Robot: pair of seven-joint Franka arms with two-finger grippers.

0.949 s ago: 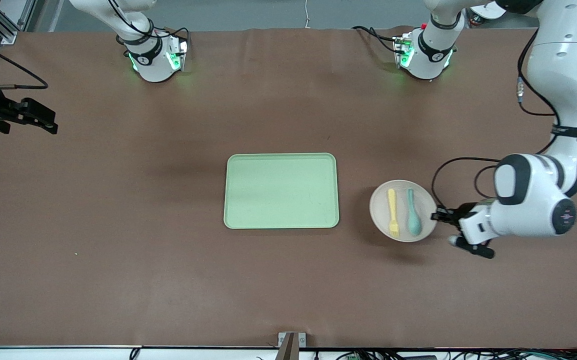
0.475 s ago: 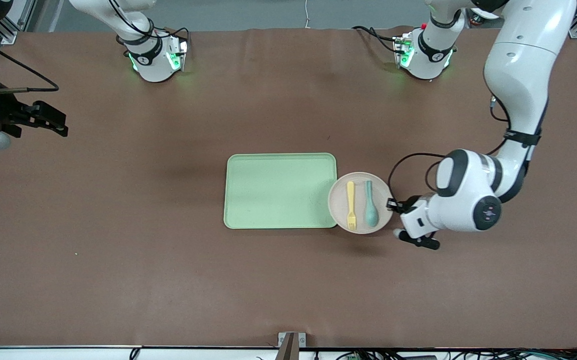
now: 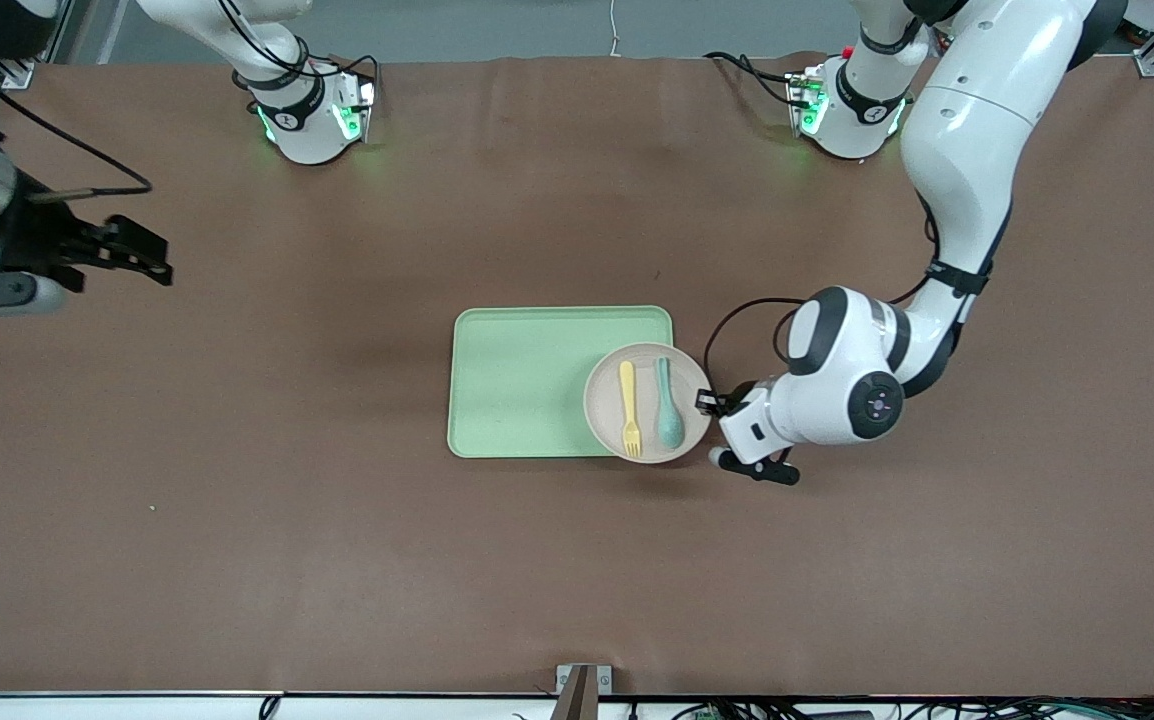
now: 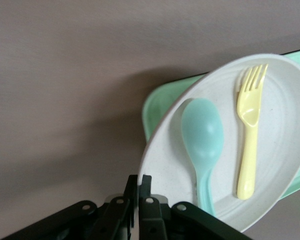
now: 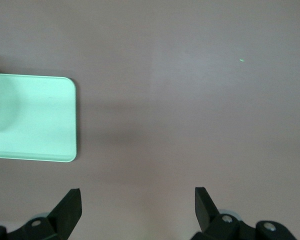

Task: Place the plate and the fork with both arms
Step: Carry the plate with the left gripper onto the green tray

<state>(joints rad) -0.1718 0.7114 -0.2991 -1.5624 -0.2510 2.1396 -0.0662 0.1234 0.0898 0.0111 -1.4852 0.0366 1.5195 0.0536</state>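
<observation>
Plate moved from bare table to over the green tray, pinched at its rim by left gripper; fork and teal spoon on it. Right gripper spread, over table's right-arm end.

Brown-covered table, grey floor

Beige plate over tray edge, yellow fork on it

Most of the tray is left unoccupied toward the right arm's end; its other end is overhung by the plate, pinched by the left gripper. Bare tabletop is seen all around.
</observation>
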